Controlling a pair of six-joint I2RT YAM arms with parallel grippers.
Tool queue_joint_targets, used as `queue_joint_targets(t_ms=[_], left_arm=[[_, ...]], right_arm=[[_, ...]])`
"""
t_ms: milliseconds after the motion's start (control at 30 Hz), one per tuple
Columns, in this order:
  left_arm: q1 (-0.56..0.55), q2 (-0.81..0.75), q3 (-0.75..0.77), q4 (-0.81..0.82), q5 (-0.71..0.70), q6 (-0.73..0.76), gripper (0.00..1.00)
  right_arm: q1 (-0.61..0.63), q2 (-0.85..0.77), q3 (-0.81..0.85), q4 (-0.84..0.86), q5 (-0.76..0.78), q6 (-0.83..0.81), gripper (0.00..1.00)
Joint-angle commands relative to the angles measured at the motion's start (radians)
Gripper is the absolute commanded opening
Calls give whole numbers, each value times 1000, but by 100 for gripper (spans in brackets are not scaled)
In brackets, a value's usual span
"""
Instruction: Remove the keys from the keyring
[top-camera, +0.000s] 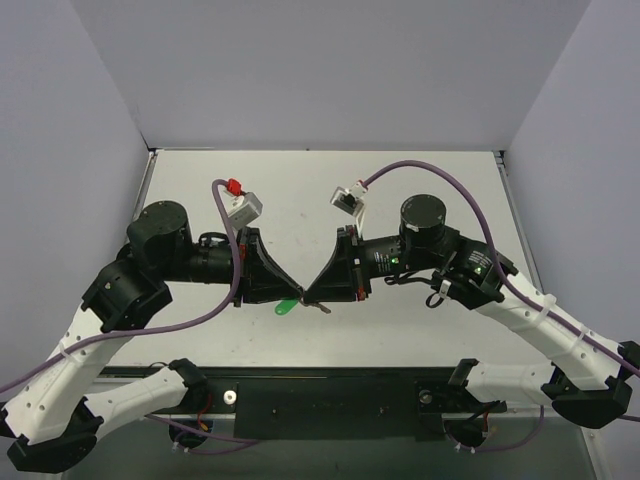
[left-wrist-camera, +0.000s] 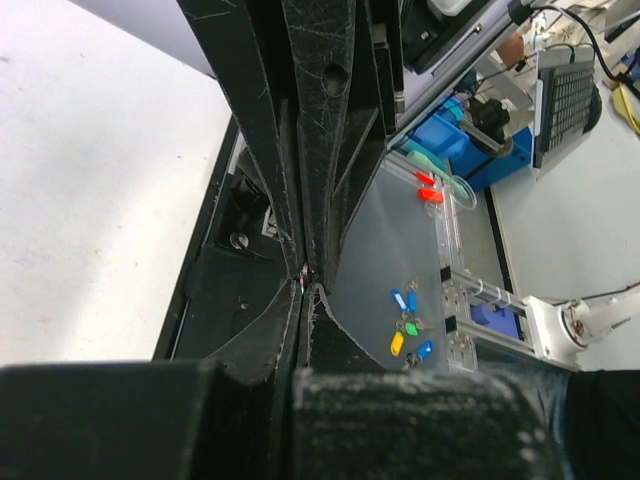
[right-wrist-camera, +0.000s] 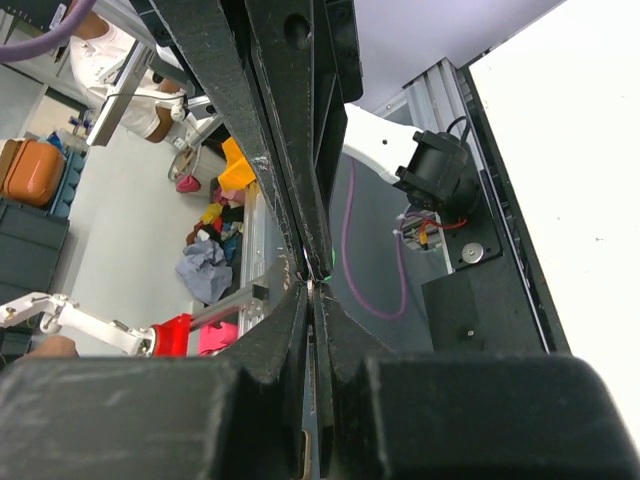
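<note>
In the top view my two grippers meet tip to tip over the near middle of the white table (top-camera: 330, 190). The left gripper (top-camera: 298, 293) is shut, and the green tag of the keyring (top-camera: 285, 307) hangs just below its tip. The right gripper (top-camera: 312, 297) is shut on the small grey key (top-camera: 322, 307), which sticks out under its tip. In the right wrist view the gripper (right-wrist-camera: 312, 285) holds a thin metal strip (right-wrist-camera: 311, 400) between its jaws, with a green sliver of the tag (right-wrist-camera: 331, 262) beyond. In the left wrist view the gripper (left-wrist-camera: 305, 285) is shut tight; the ring is barely visible.
The black front rail (top-camera: 330, 385) of the table lies just near of the grippers. Purple cables (top-camera: 450, 185) arc over both arms. Several spare coloured key tags (left-wrist-camera: 405, 325) lie on a translucent panel off the table, seen in the left wrist view.
</note>
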Motion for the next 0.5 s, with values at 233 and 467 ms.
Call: queue_joint_targets(t_ms=[233, 467], left_arm=[[-11, 30, 91, -88, 52, 50, 34], [-8, -18, 88, -71, -98, 36, 68]], right_arm=[[14, 19, 34, 76, 40, -22, 0], [11, 5, 31, 63, 48, -33, 0]])
